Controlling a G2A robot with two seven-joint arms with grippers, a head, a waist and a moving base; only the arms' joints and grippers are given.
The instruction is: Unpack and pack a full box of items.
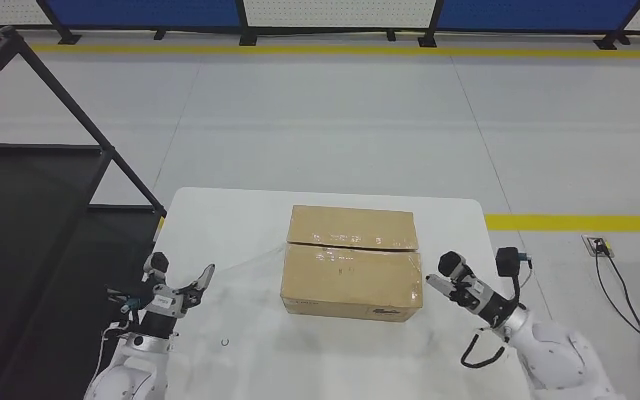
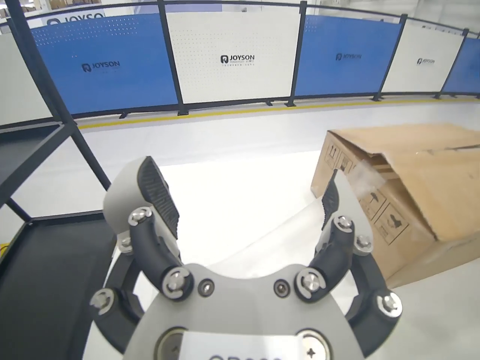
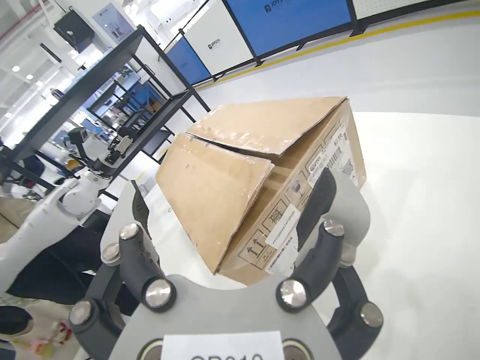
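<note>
Nearest, the left pincer hangs low over the counter with its fingers spread wide and nothing between them. The right pincer is equally wide open and empty. Between the two lies the cardboard box - just ahead of the right pincer, whose fingers frame its short end without seeming to touch it, and well apart from the left pincer, ahead of it and off to the inner side. The top flaps are folded down and meet along a middle seam. They sit a little proud, with shiny tape across them and a dark gap at the end facing the right pincer. Judging by this, the unpacking has not begun and opening the box is the step in hand. The next move probably calls for slipping a finger under the loose flap edge at that gap and lifting - while the other pincer closes the distance to steady the box, since light cardboard may slide on the smooth counter. Beyond the left pincer stands a black shelf, and farther off blue and white fence panels.
</note>
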